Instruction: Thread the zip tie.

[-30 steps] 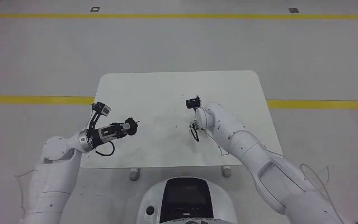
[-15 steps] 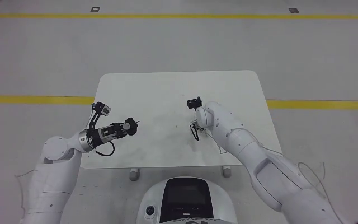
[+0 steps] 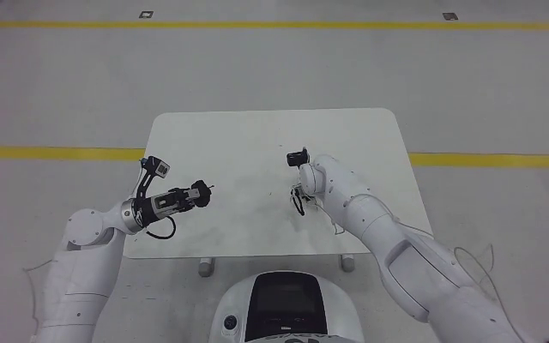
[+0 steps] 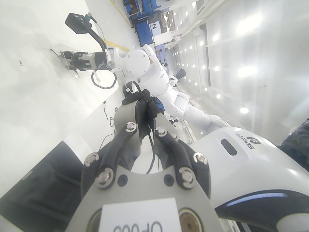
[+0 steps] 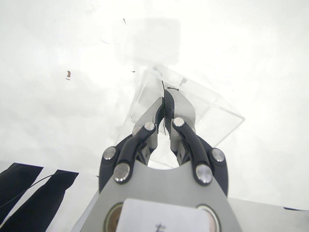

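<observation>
- The right hand (image 5: 165,102) is clamping the thin black zip tie (image 5: 165,124) between closed fingers.
- Its tips are hanging at a clear box (image 5: 212,112) sitting on the counter (image 5: 60,37); inside or above, I cannot tell.
- The left hand (image 4: 144,108), well apart, is pinching a black knotted scrap (image 4: 142,97).

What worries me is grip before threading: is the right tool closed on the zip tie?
Yes, in the right wrist view the right tool is closed with the thin black zip tie pinched between its fingers.

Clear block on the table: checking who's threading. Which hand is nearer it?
Right. The right hand sits at the clear block; the left hand is off across the table.
</observation>
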You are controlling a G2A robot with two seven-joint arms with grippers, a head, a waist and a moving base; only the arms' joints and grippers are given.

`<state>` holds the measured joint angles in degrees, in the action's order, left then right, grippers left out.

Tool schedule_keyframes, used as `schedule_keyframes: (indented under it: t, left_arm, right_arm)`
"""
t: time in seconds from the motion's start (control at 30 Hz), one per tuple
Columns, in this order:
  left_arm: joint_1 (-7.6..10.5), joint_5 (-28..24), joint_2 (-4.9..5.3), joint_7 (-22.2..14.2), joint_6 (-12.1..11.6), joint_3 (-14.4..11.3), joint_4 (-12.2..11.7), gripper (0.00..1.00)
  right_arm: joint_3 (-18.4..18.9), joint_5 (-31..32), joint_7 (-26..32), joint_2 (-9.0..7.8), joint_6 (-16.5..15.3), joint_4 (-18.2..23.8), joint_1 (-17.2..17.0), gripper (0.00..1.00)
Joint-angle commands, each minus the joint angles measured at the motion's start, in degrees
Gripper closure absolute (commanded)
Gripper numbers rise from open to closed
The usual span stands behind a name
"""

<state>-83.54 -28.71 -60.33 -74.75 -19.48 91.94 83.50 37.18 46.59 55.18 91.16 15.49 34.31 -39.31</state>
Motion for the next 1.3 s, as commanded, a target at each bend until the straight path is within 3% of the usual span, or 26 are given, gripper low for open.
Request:
schedule_keyframes:
  t: [0.0, 0.27, 0.53, 1.0, 1.2, 1.27]
  left_arm:
    - [0.00, 0.0, 0.00, 0.0, 0.0, 0.0, 0.0, 1.00]
    - [0.00, 0.0, 0.00, 0.0, 0.0, 0.0, 0.0, 1.00]
    - [0.00, 0.0, 0.00, 0.0, 0.0, 0.0, 0.0, 1.00]
    - [0.00, 0.0, 0.00, 0.0, 0.0, 0.0, 0.0, 1.00]
    - [0.00, 0.0, 0.00, 0.0, 0.0, 0.0, 0.0, 1.00]
    - [0.00, 0.0, 0.00, 0.0, 0.0, 0.0, 0.0, 1.00]
  right_arm:
    - [0.1, 0.3, 0.3, 0.06, 0.2, 0.2, 0.1, 1.00]
    - [1.5, 1.8, 3.4, -0.91, -1.4, 3.6, -0.1, 1.00]
    - [6.2, 1.8, 6.3, -3.68, -3.2, 11.1, -2.9, 1.00]
    - [18.5, 0.2, 10.0, -9.15, -3.4, 30.7, -13.7, 1.00]
    - [23.6, -4.4, 8.6, -10.42, -4.4, 37.3, -18.3, 1.00]
    - [23.9, -4.7, 8.6, -10.48, -4.6, 37.5, -18.6, 1.00]
